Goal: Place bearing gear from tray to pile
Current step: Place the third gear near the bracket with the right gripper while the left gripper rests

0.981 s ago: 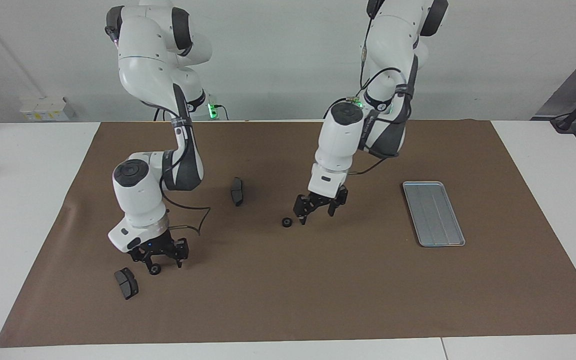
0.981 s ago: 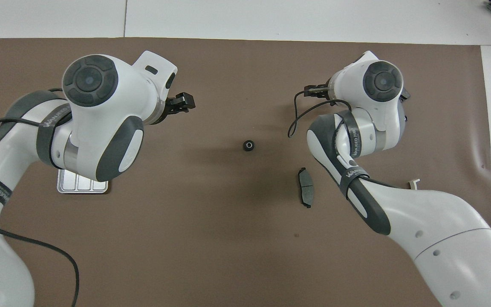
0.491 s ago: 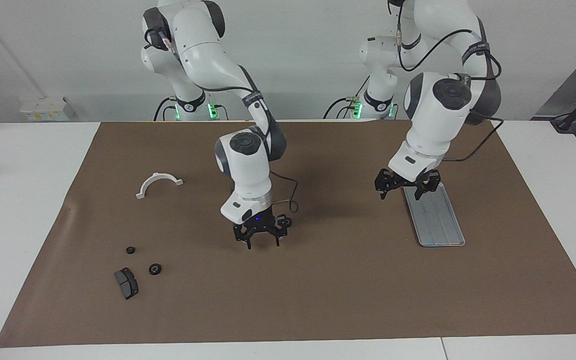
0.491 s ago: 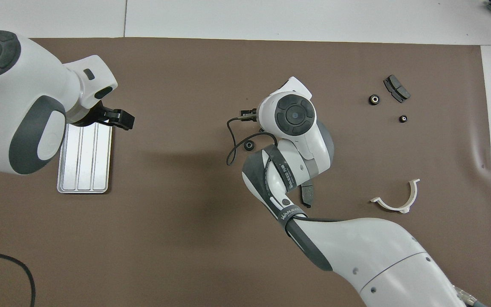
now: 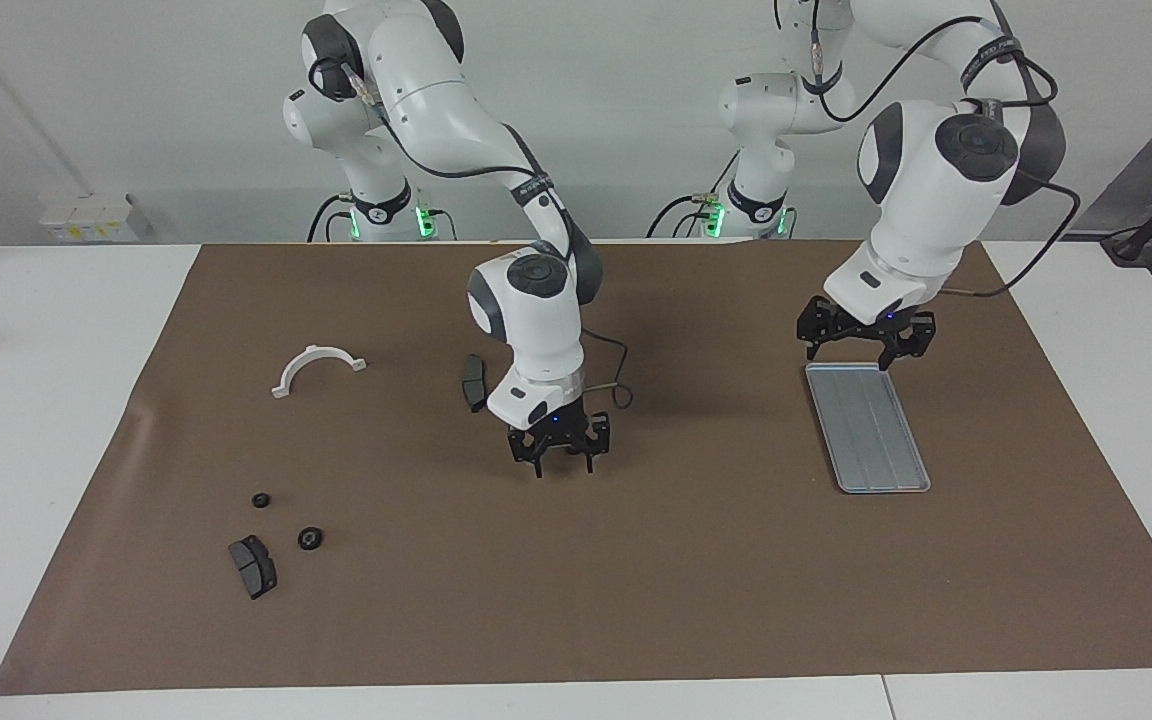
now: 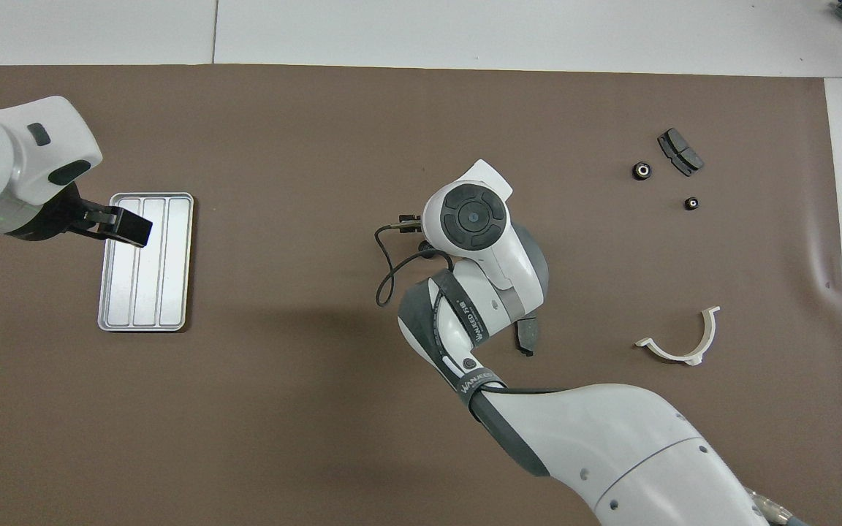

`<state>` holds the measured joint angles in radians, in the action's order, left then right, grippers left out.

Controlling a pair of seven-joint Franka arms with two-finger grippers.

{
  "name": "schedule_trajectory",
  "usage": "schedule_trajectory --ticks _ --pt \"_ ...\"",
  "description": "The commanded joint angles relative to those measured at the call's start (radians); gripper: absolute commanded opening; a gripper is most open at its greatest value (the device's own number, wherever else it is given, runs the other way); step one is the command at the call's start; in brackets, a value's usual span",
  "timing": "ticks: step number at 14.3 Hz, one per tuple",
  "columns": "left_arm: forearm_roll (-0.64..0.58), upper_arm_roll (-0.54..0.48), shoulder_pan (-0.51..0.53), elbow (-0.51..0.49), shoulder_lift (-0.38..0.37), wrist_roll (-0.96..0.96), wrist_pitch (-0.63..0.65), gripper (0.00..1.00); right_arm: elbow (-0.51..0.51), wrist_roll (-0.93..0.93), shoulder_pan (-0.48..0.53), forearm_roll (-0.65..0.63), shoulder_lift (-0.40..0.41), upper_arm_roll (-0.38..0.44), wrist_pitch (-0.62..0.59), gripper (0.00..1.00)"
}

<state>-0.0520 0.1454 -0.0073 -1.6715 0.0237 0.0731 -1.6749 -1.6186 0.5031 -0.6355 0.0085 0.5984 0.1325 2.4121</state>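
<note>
My right gripper (image 5: 563, 468) is down at the mat's middle, and its own wrist covers it from above. The bearing gear that lay there is hidden under this hand. The silver tray (image 5: 871, 440) (image 6: 145, 292) lies bare at the left arm's end. My left gripper (image 5: 851, 355) (image 6: 125, 228) hangs open over the tray, holding nothing. The pile sits at the right arm's end: a dark brake pad (image 5: 252, 566) (image 6: 680, 152) with two small black gears (image 5: 309, 538) (image 5: 260, 500) (image 6: 641, 171) (image 6: 692, 204) beside it.
A second brake pad (image 5: 474, 381) (image 6: 525, 336) lies just nearer the robots than my right hand. A white half-ring bracket (image 5: 316, 350) (image 6: 684, 358) rests nearer the robots than the pile. The brown mat (image 5: 696, 600) covers the table's middle.
My right arm has left the pile, where two gears now lie, and come down over the gear at the mat's middle. My left gripper has swung from that gear to the tray.
</note>
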Motion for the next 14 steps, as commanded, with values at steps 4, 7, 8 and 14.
schedule_trajectory --ticks 4,7,8,14 --pt "0.057 0.005 0.024 -0.010 -0.059 -0.133 0.063 1.00 -0.010 0.022 -0.039 0.005 -0.022 0.006 -0.062 0.62" --pt "0.061 -0.003 0.026 -0.019 -0.088 -0.130 0.098 1.00 -0.020 0.023 -0.047 0.005 -0.029 0.006 -0.065 0.58" --pt "0.061 -0.003 0.024 -0.007 -0.082 -0.133 0.098 1.00 -0.027 0.025 -0.047 0.005 -0.029 0.006 -0.065 0.54" --pt "0.086 -0.009 0.026 0.013 -0.077 -0.127 0.110 1.00 -0.040 0.041 -0.049 0.005 -0.037 0.006 -0.082 0.40"
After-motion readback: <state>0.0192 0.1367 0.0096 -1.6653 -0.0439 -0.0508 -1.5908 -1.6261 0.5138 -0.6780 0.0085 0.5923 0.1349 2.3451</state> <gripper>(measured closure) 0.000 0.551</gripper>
